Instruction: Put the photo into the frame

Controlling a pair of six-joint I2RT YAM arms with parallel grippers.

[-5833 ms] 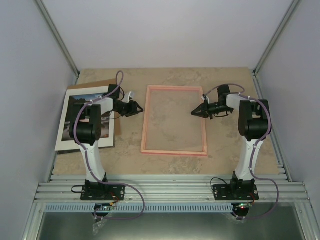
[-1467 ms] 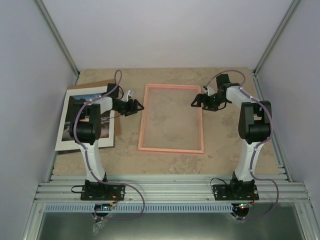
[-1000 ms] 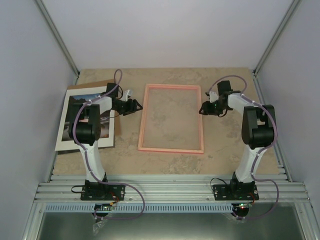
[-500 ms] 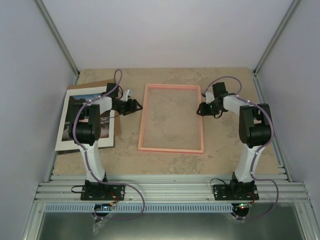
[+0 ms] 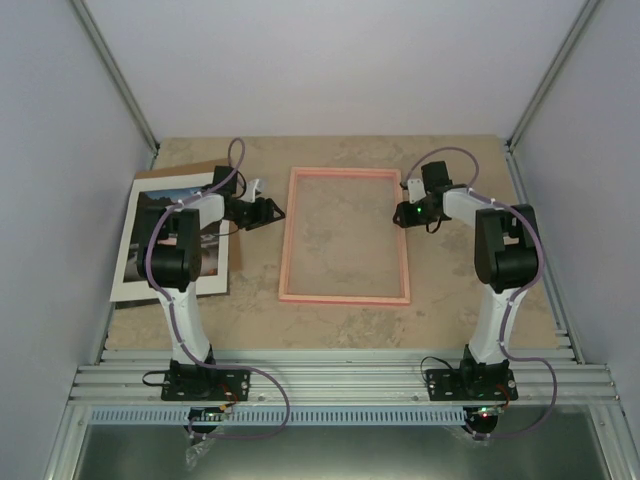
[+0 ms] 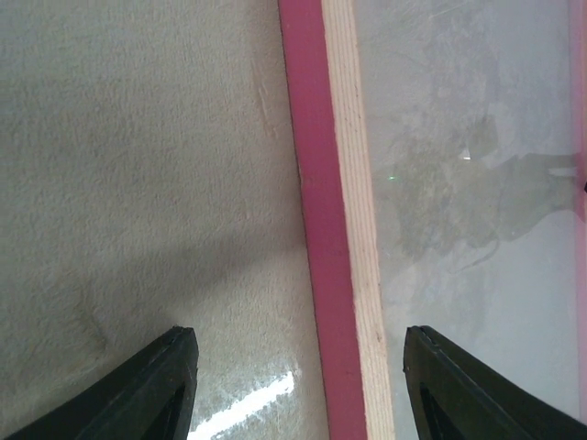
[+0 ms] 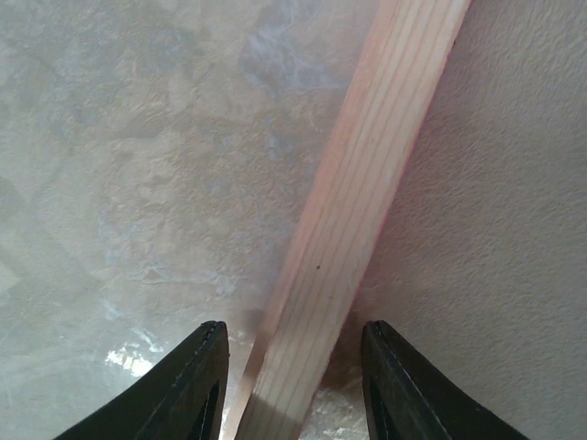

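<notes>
The thin pink frame lies flat in the middle of the table. The photo lies face up at the left, partly under my left arm. My left gripper is open beside the frame's left rail. In the left wrist view its gripper has the pink and bare-wood rail between its spread fingers, which stand well clear of it. My right gripper is at the right rail. In the right wrist view this gripper straddles the wooden rail, open, with a narrow gap on each side.
A plain brown backing board peeks out from under the photo's far edge. The tan stone-patterned table is bounded by grey walls on three sides and a metal rail along the near edge.
My right gripper has shifted slightly toward the back along the frame's right rail and its jaws have opened around it. The frame's near end nudged a little right. The left arm has not moved.
</notes>
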